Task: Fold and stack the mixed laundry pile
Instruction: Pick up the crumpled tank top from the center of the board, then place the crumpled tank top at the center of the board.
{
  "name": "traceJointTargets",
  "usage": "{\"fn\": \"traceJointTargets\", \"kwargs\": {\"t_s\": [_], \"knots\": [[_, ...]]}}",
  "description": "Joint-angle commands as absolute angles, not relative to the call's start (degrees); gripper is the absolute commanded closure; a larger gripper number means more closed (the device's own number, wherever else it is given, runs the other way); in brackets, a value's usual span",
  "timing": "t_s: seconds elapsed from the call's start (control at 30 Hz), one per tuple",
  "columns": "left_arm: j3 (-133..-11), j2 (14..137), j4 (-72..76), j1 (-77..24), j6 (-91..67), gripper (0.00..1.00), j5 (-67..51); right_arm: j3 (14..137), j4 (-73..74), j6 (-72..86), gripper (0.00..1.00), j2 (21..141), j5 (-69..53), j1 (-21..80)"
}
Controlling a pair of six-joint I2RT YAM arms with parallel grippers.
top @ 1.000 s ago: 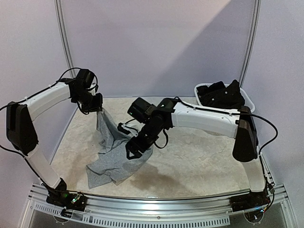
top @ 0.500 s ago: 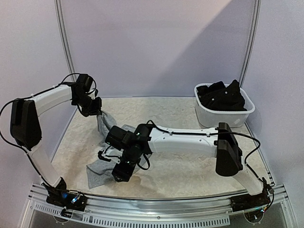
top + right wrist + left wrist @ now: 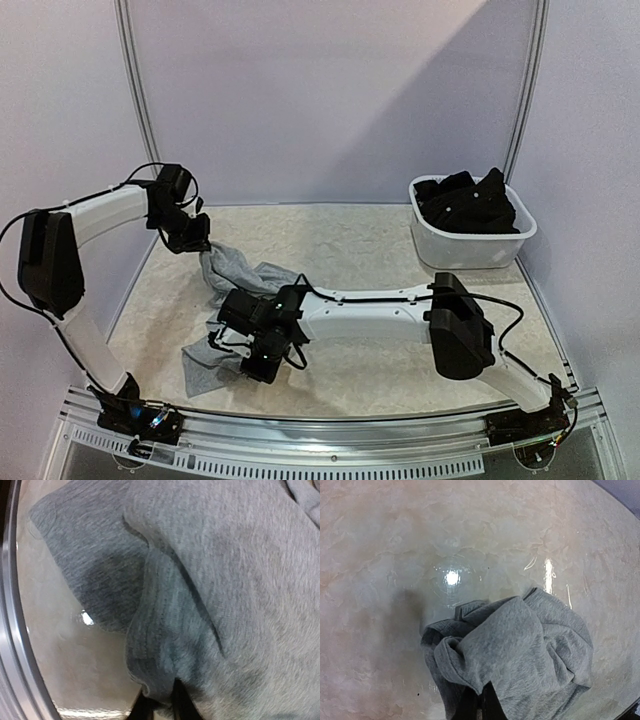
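Left gripper: I see it clamped tight on the grey top.
Right gripper: fingers closing on its near fold.

right tool: fingers hidden under its own wrist in the top view; only their tips show at the bottom edge of the wrist view.
left tool: fingers cut off by the bottom edge of the wrist view.
grey top: middle covered by the right arm.
black garments: heaped in the basket; single pieces cannot be told apart.
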State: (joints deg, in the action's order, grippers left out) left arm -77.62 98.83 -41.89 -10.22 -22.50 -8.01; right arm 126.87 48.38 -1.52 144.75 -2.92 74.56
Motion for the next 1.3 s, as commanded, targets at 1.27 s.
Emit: {"fn": "traceJointTargets", "kwargs": {"t_s": [1.27], "knots": [[-63.59, 74.67, -44.10, -9.37, -30.19, 1.00, -6.48, 95.80, 50.78, 9.17, 1.00, 101.48, 14.23, 39.09]]}}
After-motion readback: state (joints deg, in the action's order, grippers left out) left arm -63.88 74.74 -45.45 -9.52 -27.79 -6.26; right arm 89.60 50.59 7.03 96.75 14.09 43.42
